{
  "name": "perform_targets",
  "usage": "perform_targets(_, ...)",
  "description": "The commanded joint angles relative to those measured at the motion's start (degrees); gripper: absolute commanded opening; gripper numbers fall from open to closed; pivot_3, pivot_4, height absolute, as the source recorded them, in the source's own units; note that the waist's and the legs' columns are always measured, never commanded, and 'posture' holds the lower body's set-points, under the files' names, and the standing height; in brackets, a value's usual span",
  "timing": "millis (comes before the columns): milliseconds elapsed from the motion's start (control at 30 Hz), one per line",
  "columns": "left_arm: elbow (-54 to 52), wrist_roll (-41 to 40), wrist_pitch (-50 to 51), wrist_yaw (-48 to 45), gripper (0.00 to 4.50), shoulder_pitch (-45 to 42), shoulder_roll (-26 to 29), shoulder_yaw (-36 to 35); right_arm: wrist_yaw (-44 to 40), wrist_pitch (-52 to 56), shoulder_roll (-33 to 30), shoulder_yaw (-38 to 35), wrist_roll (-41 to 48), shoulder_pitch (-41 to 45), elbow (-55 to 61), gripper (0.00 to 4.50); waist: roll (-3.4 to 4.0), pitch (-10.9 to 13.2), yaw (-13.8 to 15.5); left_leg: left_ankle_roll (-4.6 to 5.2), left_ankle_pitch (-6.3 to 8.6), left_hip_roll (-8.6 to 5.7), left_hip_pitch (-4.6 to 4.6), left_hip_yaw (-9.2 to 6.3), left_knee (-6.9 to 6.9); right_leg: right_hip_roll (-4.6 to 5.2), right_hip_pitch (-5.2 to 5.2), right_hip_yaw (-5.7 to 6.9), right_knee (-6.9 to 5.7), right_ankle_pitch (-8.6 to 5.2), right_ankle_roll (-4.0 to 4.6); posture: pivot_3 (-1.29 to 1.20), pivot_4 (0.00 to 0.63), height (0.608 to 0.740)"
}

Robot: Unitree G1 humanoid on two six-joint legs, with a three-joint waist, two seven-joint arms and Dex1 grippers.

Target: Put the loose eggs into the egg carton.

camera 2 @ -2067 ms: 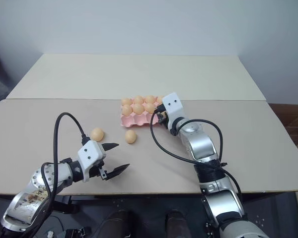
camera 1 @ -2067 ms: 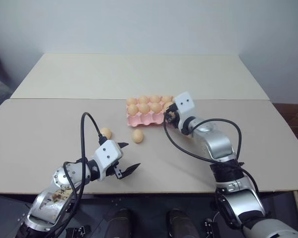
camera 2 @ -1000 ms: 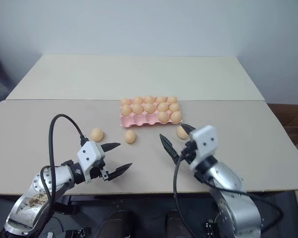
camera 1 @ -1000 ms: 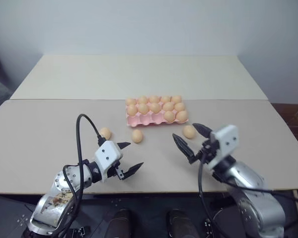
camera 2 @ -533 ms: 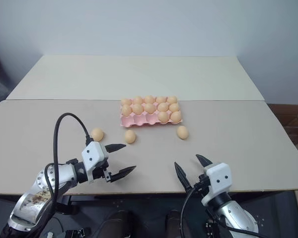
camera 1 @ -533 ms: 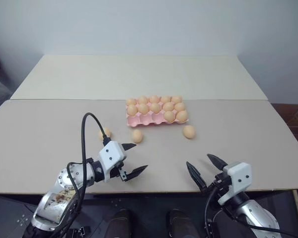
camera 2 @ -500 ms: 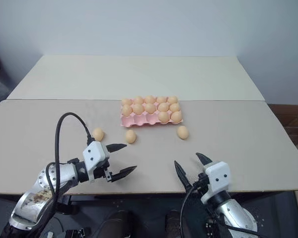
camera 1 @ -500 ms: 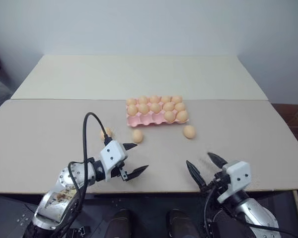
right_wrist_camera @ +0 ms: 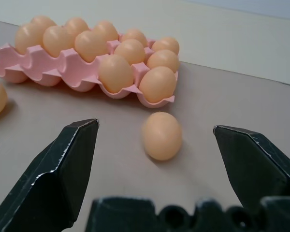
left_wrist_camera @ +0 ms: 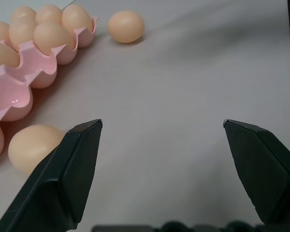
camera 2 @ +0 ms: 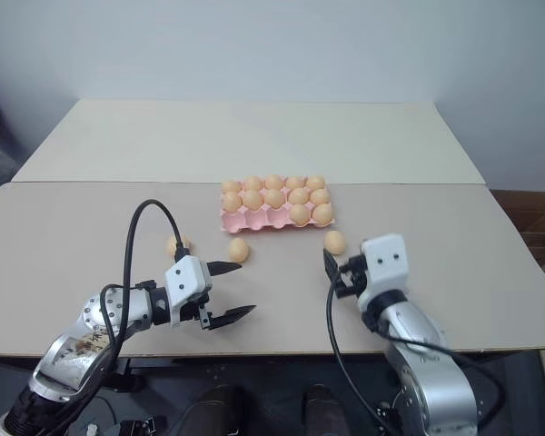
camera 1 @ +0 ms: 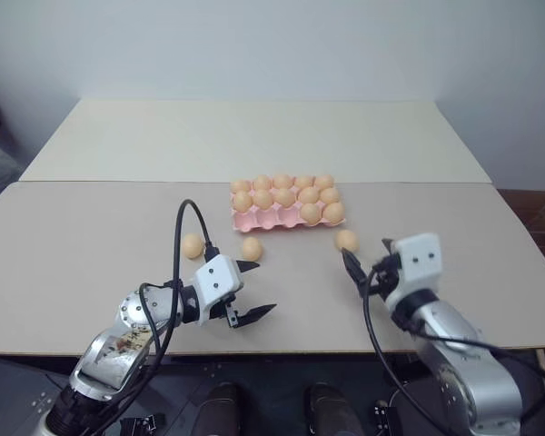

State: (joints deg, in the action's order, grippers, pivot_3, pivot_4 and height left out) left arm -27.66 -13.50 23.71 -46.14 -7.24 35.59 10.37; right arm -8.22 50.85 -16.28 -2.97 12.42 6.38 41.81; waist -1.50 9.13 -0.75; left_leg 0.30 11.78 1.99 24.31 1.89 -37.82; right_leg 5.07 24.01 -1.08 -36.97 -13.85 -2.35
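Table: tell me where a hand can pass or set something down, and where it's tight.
Free: the far table behind the carton, the left side beyond the left egg, and the right edge. Tight: the strip before the carton, with the middle egg, the right egg and both grippers.

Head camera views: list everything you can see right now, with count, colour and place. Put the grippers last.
Egg carton: one, pink, middle of the near table; three near-left cups empty.
Eggs in carton: twelve, pale orange.
Loose eggs: three, pale orange, on the table near the carton's front: left, middle, right.
Tables: two, beige, near and far, butted together.
Left gripper: black fingers, open, nearer than the middle egg.
Right gripper: black fingers, open, facing the right egg.
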Motion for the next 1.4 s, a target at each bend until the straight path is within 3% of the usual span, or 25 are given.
perform_targets(33,-0.7,0.2,-1.4,0.0,4.36,-0.8,-0.2,0.1,-0.5,4.9,-2.3,-0.4,0.0,5.6,-3.7,4.46,0.0,0.0,0.1,0.0,0.0,-0.01,0.01,0.0,0.0,0.0,0.0,0.0,0.0,0.0,-0.01,0.0,0.15,0.74)
perform_targets(267,-1.6,0.7,-1.5,0.5,4.36,0.1,-0.3,0.5,-1.3,8.9,-3.5,-1.4,0.2,15.9,-16.7,4.46,0.0,0.0,0.0,0.0,0.0,-0.02,0.02,0.0,0.0,0.0,0.01,0.03,-0.01,0.0,-0.02,0.0,0.15,0.74)
perform_targets(767,-1.2,1.3,-1.7,0.9,4.36,0.3,-0.4,0.0,-3.4,6.5,-3.3,2.6,-1.3,20.7,-28.4,4.46,0.0,0.0,0.0,0.01,0.0,-0.03,0.05,0.0,0.0,0.01,0.02,0.02,-0.03,0.01,-0.04,0.0,0.15,0.74)
perform_targets(867,-0.9,1.5,-1.9,0.7,4.36,0.5,0.2,-0.6,-3.2,5.6,-2.8,2.6,-1.8,21.3,-29.3,3.95,0.0,0.0,0.0,0.01,0.0,-0.02,0.04,0.0,0.0,0.01,0.02,0.03,-0.04,0.01,-0.04,0.0,0.15,0.74)
perform_targets(1100,-2.0,1.6,-0.7,1.7,4.36,2.7,0.7,-2.7,-3.9,6.9,-2.9,2.4,-0.9,20.5,-24.8,1.8,0.0,0.0,-0.1,0.01,0.0,-0.01,0.05,0.0,0.0,0.0,0.04,0.02,-0.04,0.01,-0.04,0.0,0.15,0.74)
perform_targets(1400,-8.6,-1.1,8.2,6.3,4.36,6.7,0.5,-7.9,-0.5,7.8,4.9,5.5,-0.5,27.5,-17.1,1.64,0.01,0.0,-0.4,0.01,0.0,0.04,0.02,-0.03,0.01,-0.05,0.08,0.0,-0.1,0.03,-0.03,0.0,0.15,0.74)
